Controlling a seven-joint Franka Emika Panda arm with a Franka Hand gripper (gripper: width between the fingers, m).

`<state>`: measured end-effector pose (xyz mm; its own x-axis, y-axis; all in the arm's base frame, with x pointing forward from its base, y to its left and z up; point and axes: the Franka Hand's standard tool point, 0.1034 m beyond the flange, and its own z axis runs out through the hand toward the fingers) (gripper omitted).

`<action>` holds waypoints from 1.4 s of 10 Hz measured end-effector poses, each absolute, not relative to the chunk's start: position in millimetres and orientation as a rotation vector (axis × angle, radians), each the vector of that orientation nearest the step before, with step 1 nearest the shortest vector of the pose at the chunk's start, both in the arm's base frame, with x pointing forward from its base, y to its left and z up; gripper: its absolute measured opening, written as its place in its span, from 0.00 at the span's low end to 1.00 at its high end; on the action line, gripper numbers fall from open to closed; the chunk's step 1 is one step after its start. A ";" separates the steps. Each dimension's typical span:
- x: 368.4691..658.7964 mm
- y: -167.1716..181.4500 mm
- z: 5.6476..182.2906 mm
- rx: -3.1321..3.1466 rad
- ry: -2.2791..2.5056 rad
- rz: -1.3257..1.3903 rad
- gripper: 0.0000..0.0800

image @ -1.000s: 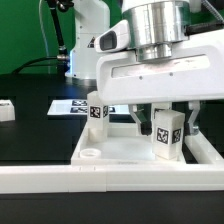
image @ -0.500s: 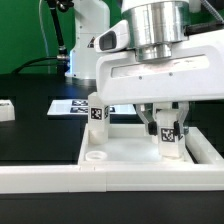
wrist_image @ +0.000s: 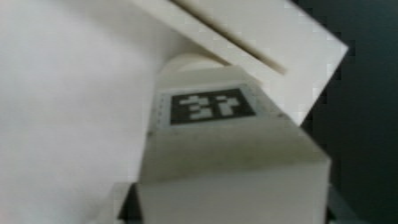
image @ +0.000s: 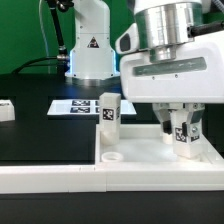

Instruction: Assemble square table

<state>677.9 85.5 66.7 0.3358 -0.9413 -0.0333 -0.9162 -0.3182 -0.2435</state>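
Nearest the exterior camera runs the long white wall (image: 60, 178), and right behind it lies the square top (image: 135, 150), flat on the black table (image: 40, 135), rim up. One open corner socket (image: 110, 157) shows near its front edge. Over the top's side on the exterior view's right, here I am: wrist straight above, my arm coming down near vertical, gripper (image: 182, 128) pointing at the tray. My fingers (image: 163, 124) are drawn in narrow, one on each side of a tagged leg (image: 184, 142), and I have it pinched upright. Its lower end is down at the tray floor by the corner; I cannot tell whether it sits in a socket. My wrist view is filled with that leg (wrist_image: 222, 150), tag facing the lens, pale tray surface (wrist_image: 63, 100) beside it. Further back, a second leg (image: 108, 113) stands upright at the top's far corner on the exterior view's left. Behind that lies the marker board (image: 75, 105), flat, and last, my own base (image: 90, 45).
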 end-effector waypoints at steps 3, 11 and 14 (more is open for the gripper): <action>672.2 86.1 66.2 -2.036 2.060 -0.113 0.37; 676.1 96.0 67.0 -2.498 1.512 -0.127 0.74; 676.8 97.2 68.2 -2.631 1.281 -0.173 0.81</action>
